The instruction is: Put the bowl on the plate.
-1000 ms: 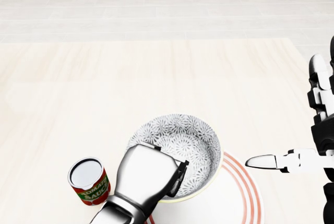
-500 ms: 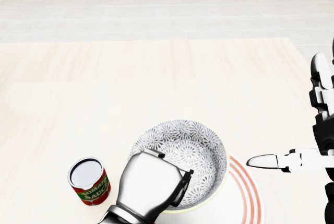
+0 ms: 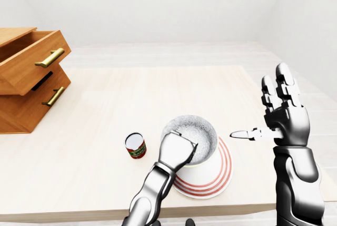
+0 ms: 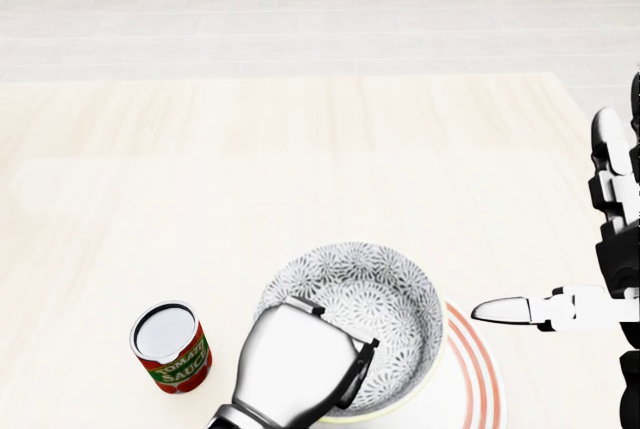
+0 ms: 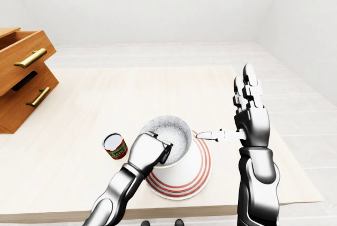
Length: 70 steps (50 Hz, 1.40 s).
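The left robot hand (image 4: 300, 361) is clenched on the lower-left rim of the bowl (image 4: 375, 299). The bowl sits over the left part of the plate (image 4: 482, 369); whether it touches the plate cannot be told. The head view shows the bowl's patterned interior but crops the plate. The eye views show the whole red-ringed plate, the right robot hand (image 3: 287, 123) raised with fingers spread, and wooden drawers (image 3: 29, 78) at the desk's (image 3: 131, 94) left. A tomato sauce can (image 4: 170, 347) stands left of the bowl.
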### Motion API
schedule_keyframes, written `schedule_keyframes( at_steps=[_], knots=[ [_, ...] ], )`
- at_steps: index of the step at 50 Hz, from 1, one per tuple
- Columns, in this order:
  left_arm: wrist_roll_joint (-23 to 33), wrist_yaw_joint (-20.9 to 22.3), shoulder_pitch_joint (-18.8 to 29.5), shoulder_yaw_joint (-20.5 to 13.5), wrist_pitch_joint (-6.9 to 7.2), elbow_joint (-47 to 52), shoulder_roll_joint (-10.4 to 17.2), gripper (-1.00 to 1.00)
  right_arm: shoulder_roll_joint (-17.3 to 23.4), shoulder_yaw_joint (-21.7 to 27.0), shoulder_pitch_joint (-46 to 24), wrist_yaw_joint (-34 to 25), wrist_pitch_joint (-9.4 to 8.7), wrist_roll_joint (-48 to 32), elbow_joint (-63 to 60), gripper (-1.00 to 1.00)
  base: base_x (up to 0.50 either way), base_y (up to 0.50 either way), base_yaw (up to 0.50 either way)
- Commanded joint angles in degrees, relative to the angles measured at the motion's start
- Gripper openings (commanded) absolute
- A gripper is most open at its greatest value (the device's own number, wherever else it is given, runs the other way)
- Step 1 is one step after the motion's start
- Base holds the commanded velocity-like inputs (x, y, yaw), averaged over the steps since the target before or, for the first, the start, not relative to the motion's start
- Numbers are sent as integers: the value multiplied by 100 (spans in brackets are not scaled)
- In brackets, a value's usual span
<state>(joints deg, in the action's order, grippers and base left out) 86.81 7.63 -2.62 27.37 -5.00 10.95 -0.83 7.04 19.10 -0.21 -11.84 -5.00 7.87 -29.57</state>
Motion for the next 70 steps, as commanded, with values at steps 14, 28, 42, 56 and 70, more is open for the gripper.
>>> schedule_keyframes(
  at_steps=[14,28,42,56,70],
  knots=[
    [-222,-274,180,-173,0,-352,-144,-100,9,21,28,-31,0,23,133,100,0,0,0],
    [-236,-357,365,-250,0,-668,-255,-100,28,35,11,-27,0,36,155,100,0,0,0],
    [-160,-509,273,-126,0,-763,-276,-100,43,53,5,-25,0,46,117,100,0,0,0],
    [-137,-682,226,-76,0,-893,-233,-100,18,49,22,-32,0,45,121,100,0,0,0],
    [-40,-880,192,6,0,-1097,-236,-100,23,46,18,-29,0,56,188,100,0,0,0]
  ],
)
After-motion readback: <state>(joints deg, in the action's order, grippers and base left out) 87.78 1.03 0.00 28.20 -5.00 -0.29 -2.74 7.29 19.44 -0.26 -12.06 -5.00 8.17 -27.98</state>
